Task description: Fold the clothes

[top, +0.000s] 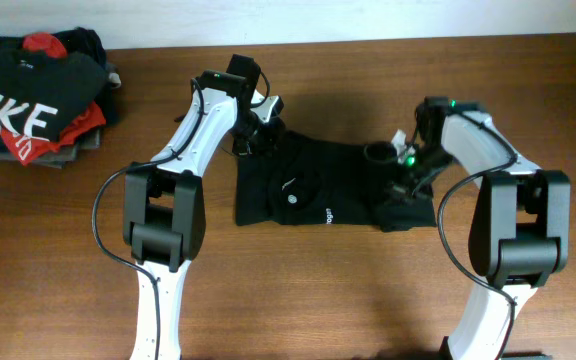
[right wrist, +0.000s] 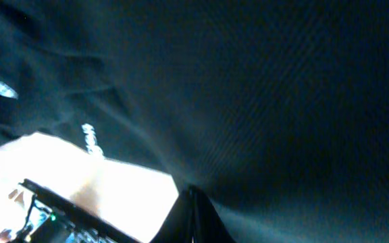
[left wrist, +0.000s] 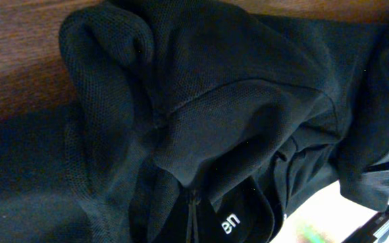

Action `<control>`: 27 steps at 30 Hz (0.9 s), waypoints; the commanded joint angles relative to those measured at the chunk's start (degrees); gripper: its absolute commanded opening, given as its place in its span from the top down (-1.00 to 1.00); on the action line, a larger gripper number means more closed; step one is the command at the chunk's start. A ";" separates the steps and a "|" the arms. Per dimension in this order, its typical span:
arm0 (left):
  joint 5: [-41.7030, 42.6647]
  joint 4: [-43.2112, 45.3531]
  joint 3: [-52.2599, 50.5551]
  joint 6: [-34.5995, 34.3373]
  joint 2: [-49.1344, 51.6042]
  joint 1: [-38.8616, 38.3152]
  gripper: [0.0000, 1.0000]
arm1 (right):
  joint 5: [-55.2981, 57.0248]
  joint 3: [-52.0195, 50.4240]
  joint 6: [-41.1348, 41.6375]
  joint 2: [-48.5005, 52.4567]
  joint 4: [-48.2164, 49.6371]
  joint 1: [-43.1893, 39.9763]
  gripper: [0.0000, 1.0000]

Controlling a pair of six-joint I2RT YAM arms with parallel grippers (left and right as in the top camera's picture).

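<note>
i'm seeing the black t-shirt [top: 313,190] lying crumpled on the table [top: 368,300] between both arms. left gripper [top: 256,138] is clamping fully closed on its far left corner, and right gripper [top: 406,182] is pinching closed on its right edge. fabric is filling both wrist views.

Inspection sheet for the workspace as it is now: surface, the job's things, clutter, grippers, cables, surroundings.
Surface: brown wooden table, no spills seen.
Job's things: black T-shirt bunched at mid-table, small white logo facing up.
Clutter: pile of clothes at the far left corner, a black NIKE shirt on top with red and grey under it.
Grippers: left gripper at the shirt's far left corner, jaws shut, hold not visible; right gripper at its right edge, jaws shut, fabric looks pinched and lifted.
Cables: left arm's cable and right arm's cable loop beside the arms, off the shirt.
Surroundings: nothing seen.
</note>
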 commanded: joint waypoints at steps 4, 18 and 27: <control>-0.26 -0.07 -0.02 0.96 -1.75 -0.11 0.99 | -8.07 -7.76 -0.74 0.39 4.81 -0.35 0.92; -0.28 -0.70 -0.02 2.54 -4.26 2.89 0.99 | -10.10 3.30 -3.04 -6.03 -1.68 -4.04 0.92; -9.20 -8.41 -0.02 4.96 -8.48 6.58 0.85 | -4.07 7.74 -2.89 -8.59 3.04 -5.49 -0.98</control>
